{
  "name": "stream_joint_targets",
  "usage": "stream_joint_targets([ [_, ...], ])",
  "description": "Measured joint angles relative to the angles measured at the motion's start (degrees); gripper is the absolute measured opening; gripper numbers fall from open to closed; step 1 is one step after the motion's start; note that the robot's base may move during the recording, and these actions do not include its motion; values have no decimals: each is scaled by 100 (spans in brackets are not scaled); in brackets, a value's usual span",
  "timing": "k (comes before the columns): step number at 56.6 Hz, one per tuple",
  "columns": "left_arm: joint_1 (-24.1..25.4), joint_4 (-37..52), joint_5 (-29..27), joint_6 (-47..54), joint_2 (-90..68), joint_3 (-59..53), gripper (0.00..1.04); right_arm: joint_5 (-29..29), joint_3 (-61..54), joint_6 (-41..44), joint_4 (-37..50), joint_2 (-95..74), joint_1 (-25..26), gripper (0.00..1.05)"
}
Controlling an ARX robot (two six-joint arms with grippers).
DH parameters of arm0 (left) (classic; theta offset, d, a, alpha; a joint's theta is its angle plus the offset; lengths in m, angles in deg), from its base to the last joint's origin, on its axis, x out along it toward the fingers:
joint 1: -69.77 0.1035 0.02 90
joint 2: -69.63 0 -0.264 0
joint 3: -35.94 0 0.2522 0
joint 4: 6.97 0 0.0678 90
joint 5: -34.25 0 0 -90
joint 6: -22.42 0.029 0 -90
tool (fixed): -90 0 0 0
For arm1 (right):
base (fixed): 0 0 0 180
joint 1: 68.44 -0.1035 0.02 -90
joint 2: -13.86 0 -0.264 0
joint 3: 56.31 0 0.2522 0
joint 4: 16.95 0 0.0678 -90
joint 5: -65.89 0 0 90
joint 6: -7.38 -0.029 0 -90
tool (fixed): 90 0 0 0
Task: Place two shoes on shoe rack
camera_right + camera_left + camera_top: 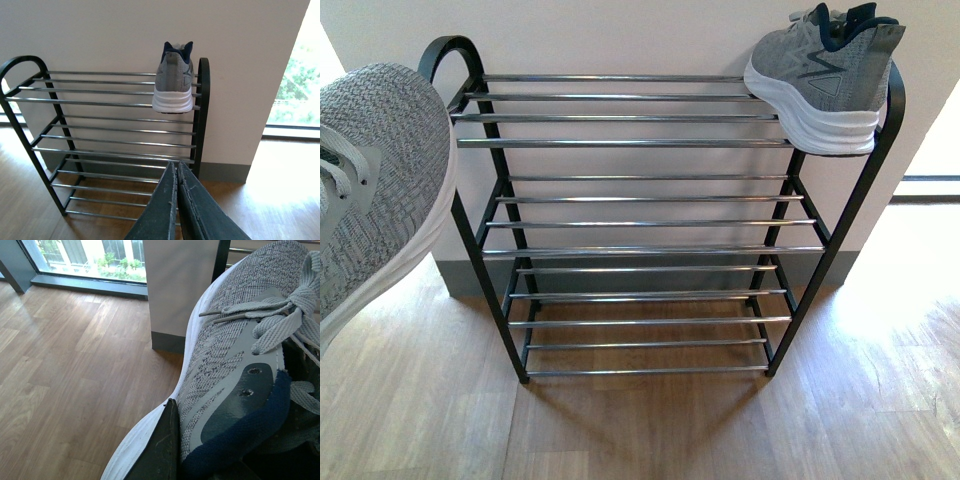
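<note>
Sitting on the top tier of the shoe rack (640, 200), at its right end, is one grey sneaker. This top sneaker (825, 75) has a white sole and a dark blue lining. Its heel points away from the wall (620, 30) behind the rack, and it lies just beside the rack's black end frame. It looks a bit tilted on the shiny bars.

The other grey shoe, the held sneaker (370, 180), is up in the air out past the rack's left end, about level with the upper tiers. It is not on the rack. All the lower tiers of the rack have only bars.

The left claw (200, 462) is pinching the held sneaker near its heel. One dark finger (160, 450) presses on the outside of the white sole. The other finger is hidden by the shoe. The grey laces and blue lining show on the right side of the left wrist view.

The right claw (175, 167) is in front of the rack, below the top sneaker and well apart from it. Its two fingers are pressed together with nothing between them.

The rack stands on a wooden floor (640, 430).
</note>
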Motion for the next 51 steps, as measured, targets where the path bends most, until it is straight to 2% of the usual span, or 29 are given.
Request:
stream_joint_targets([
  [51,0,0,0,0,0,0,2,-4,-175,0,37,299,-4,1],
])
